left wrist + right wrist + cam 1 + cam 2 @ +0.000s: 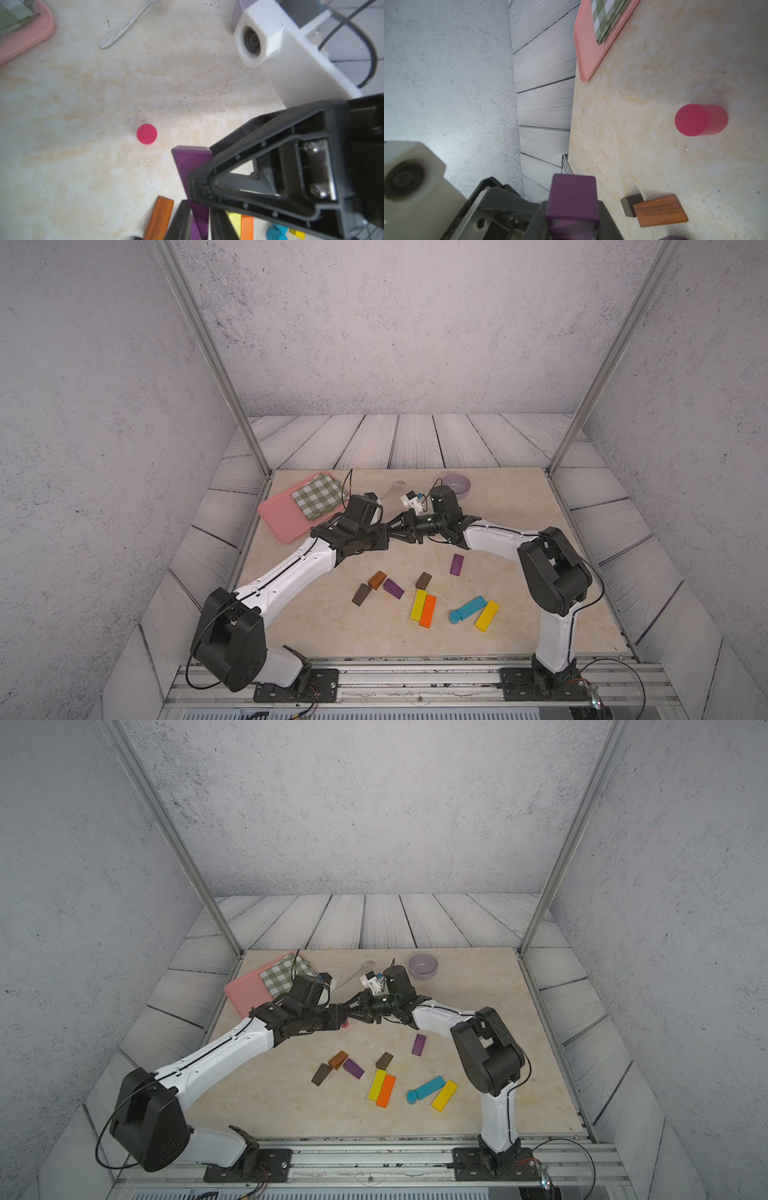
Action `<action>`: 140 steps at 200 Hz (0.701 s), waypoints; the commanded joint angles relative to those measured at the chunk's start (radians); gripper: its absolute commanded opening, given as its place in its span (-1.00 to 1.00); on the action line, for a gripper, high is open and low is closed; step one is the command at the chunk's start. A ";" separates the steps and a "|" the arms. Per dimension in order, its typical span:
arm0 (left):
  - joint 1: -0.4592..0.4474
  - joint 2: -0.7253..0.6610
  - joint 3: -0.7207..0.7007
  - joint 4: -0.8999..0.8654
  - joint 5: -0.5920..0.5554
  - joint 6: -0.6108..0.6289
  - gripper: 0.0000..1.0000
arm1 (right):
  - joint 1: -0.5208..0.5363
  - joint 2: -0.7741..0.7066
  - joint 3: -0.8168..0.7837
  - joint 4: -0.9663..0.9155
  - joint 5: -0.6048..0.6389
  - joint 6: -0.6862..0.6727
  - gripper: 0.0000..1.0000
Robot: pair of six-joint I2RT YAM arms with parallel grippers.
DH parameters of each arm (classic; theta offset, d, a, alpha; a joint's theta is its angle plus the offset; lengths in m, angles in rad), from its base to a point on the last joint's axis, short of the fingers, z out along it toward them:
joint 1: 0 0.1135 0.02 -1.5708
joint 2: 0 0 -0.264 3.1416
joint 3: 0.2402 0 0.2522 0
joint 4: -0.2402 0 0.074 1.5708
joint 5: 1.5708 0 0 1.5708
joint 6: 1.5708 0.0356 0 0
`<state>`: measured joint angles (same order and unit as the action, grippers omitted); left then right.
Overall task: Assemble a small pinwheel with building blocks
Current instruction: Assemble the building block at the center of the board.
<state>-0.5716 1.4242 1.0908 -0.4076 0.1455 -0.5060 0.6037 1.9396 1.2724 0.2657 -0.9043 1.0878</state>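
Above the table's middle my two grippers meet tip to tip. My right gripper (572, 205) is shut on the thick end of a purple wedge (573, 193). My left gripper (198, 209) is shut on the thin end of that same purple wedge (187, 164). In a top view the left gripper (402, 536) and right gripper (398, 523) overlap and hide the wedge. A pink cylinder (146, 134) stands on the table below them. Nearer the front lie brown wedges (377, 579), another purple wedge (393, 588), a yellow bar (418, 605), an orange bar (427, 610), a blue bar (473, 607) and a blue cylinder (455, 617).
A pink tray (278, 514) with a folded green checked cloth (318, 495) sits at the back left. A metal fork (390, 489) and a lilac bowl (457, 483) lie behind the grippers. Metal frame posts stand at both back corners of the table.
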 commanded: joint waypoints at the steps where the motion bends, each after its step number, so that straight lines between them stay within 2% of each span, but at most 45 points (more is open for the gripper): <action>1: 0.003 0.020 0.023 0.003 0.012 0.022 -0.78 | 0.014 -0.037 0.023 -0.042 -0.026 -0.035 -0.64; 13: 0.003 0.030 0.035 -0.007 0.010 0.023 -0.93 | 0.014 -0.038 0.015 -0.040 -0.023 -0.036 -0.59; 30: 0.003 0.039 0.056 -0.043 -0.008 0.033 -0.98 | 0.013 -0.042 0.012 -0.058 -0.017 -0.050 -0.43; 39: 0.003 0.041 0.066 -0.064 -0.025 0.036 -1.00 | 0.014 -0.045 0.010 -0.066 -0.012 -0.061 -0.22; 55: 0.002 0.037 0.072 -0.088 -0.045 0.041 -1.00 | 0.013 -0.050 0.022 -0.106 -0.001 -0.088 -0.02; 66: 0.004 0.029 0.068 -0.091 -0.056 0.040 -1.00 | 0.013 -0.050 0.028 -0.115 0.003 -0.094 0.24; 87: 0.003 0.011 0.044 -0.090 -0.100 0.023 -1.00 | 0.011 -0.051 0.040 -0.125 0.013 -0.099 0.39; 98: 0.004 -0.001 0.032 -0.089 -0.124 0.021 -1.00 | 0.010 -0.052 0.049 -0.144 0.019 -0.110 0.72; 113: 0.006 -0.021 0.014 -0.097 -0.162 0.020 -1.00 | 0.000 -0.059 0.051 -0.182 0.040 -0.126 0.99; 140: 0.040 -0.064 -0.041 -0.102 -0.241 -0.042 -1.00 | -0.043 -0.097 0.056 -0.360 0.141 -0.209 0.98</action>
<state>-0.5648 1.4120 1.0988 -0.4904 0.0071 -0.4992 0.5976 1.9343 1.3060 0.0814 -0.8532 0.9649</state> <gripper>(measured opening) 0.149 0.990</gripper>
